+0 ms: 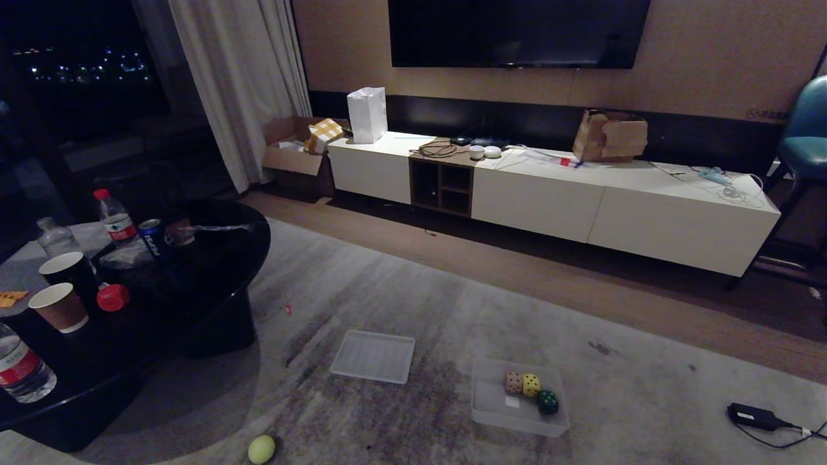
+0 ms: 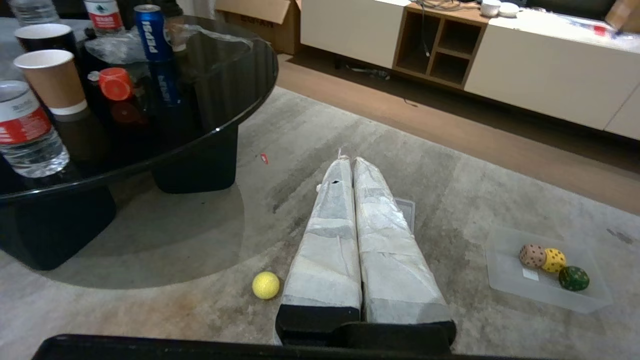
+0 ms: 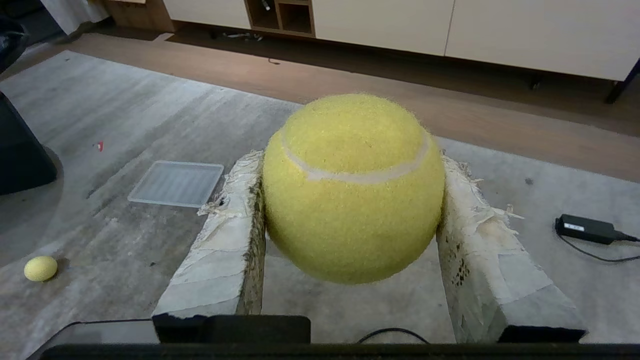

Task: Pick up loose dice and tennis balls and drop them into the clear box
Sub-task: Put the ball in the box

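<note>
Neither tool shows in the head view. The left tool [image 2: 350, 165] hides most of the lid [image 2: 406, 212] beyond its tips. The held tennis ball [image 3: 353, 187] blocks the rug just past the right tool [image 3: 350, 200].

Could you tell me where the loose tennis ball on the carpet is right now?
The tennis ball lies on the carpet low in the head view, left of the clear box, near the black table.

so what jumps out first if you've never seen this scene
The tennis ball clamped in the right gripper fills its wrist view. On the carpet the clear box holds three dice, its lid beside it, and a second ball lies loose near the black table.
</note>
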### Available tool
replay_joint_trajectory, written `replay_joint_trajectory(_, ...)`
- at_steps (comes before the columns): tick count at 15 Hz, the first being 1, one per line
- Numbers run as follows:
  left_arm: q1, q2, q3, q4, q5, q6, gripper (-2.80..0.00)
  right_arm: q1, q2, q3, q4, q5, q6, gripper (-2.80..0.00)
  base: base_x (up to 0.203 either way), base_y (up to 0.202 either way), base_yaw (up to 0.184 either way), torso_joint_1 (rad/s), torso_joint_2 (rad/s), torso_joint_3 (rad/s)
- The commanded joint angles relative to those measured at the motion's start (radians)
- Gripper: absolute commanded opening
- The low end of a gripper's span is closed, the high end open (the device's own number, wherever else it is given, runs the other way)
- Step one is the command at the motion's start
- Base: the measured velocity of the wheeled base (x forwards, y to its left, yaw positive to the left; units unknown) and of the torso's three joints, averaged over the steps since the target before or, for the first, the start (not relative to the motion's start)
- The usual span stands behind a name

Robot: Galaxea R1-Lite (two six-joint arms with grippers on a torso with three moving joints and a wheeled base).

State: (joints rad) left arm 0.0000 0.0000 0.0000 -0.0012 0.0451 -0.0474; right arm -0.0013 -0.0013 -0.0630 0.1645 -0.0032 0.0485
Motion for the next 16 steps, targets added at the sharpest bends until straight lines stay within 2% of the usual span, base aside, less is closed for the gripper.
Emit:
replay_joint_trajectory(1, 0.0, 0.002, 0.002, 0.0, 0.001, -0.003, -2.8, 0.001, 0.001, 0.0, 0.001, 0.0, 0.001, -2.8, 0.0, 0.0, 0.0, 0.0, 0.0, 0.0)
replay_joint_trajectory(16, 0.0, 0.002, 0.002, -0.002, 0.001, -0.005, -2.8, 0.001, 0.001, 0.0, 0.001, 0.0, 0.001, -2.8, 0.0, 0.0, 0.0, 0.003, 0.0, -0.179)
